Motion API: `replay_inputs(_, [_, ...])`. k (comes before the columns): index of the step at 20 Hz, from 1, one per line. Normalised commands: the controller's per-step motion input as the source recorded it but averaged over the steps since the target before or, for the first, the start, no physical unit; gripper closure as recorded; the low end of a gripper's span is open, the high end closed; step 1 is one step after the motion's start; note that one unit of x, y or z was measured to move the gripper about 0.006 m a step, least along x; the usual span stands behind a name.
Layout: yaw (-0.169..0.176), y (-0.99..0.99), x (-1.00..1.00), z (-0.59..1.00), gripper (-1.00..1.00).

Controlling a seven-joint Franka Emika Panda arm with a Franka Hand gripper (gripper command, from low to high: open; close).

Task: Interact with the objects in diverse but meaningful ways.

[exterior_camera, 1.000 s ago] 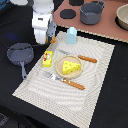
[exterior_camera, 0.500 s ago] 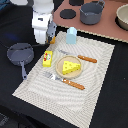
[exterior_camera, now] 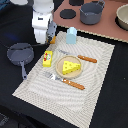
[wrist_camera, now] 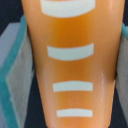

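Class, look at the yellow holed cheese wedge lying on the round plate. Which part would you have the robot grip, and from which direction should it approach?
Grip the yellow holed cheese wedge across its two long flat sides, near the wide end, coming straight down from above. It lies flat on the round tan plate, so the sides are exposed while the low plate rim would probably hinder a sideways approach. The narrow tip offers less surface to hold.

No text, brand or number can be read anywhere. The yellow box (exterior_camera: 47,58) carries a red label, too blurred to read.
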Motion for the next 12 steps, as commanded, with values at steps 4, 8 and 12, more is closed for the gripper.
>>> replay_inputs(4, [-0.019, 0.01, 0.04, 0.75, 1.00])
replay_inputs(8, [0.000, -0.05, 0.44, 0.66, 1.00])
replay_inputs(12, [-0.005, -0.24, 0.66, 0.61, 1.00])
